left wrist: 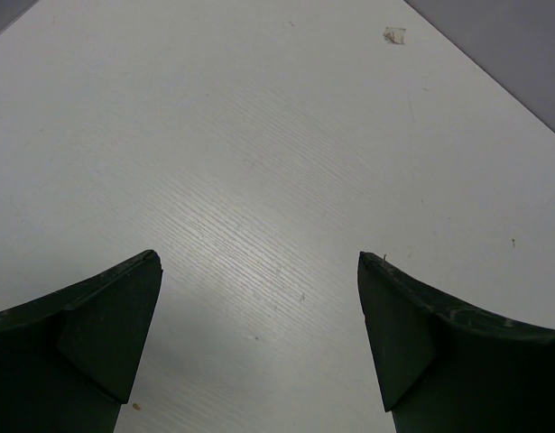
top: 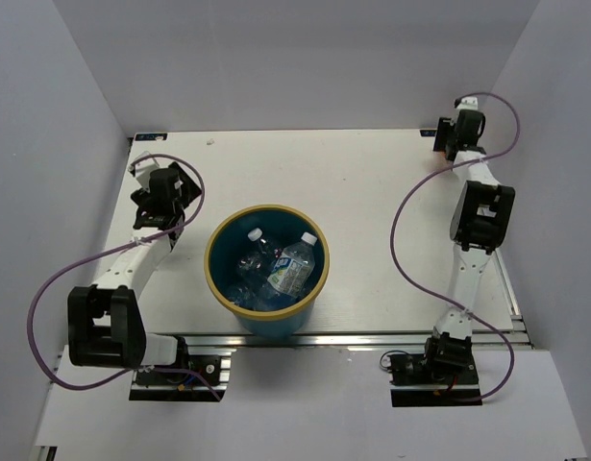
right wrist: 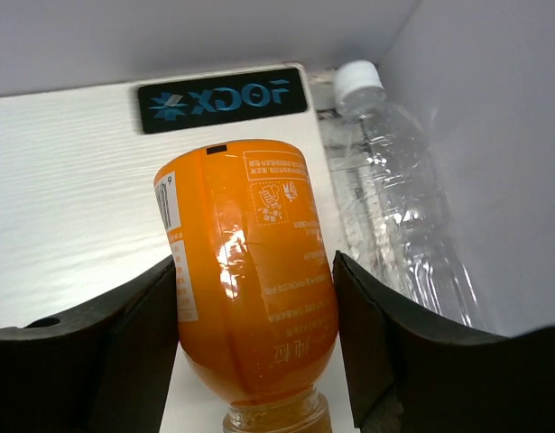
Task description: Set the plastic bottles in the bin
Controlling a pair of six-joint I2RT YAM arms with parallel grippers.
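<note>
Our right gripper [right wrist: 254, 271] clasps the orange bottle [right wrist: 241, 216] mid-body; we judge it empty, light, slick. Our left gripper [left wrist: 259, 262] gapes, empty.

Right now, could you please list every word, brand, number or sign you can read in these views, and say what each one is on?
"XDOF", roughly, beside a star logo, its letters turned round so the last is uncertain: black sticker at the table edge.
Orange bottle label: white small print and a barcode, too small to read.
Green-white labelled bottle in the bin: too small to read.
</note>
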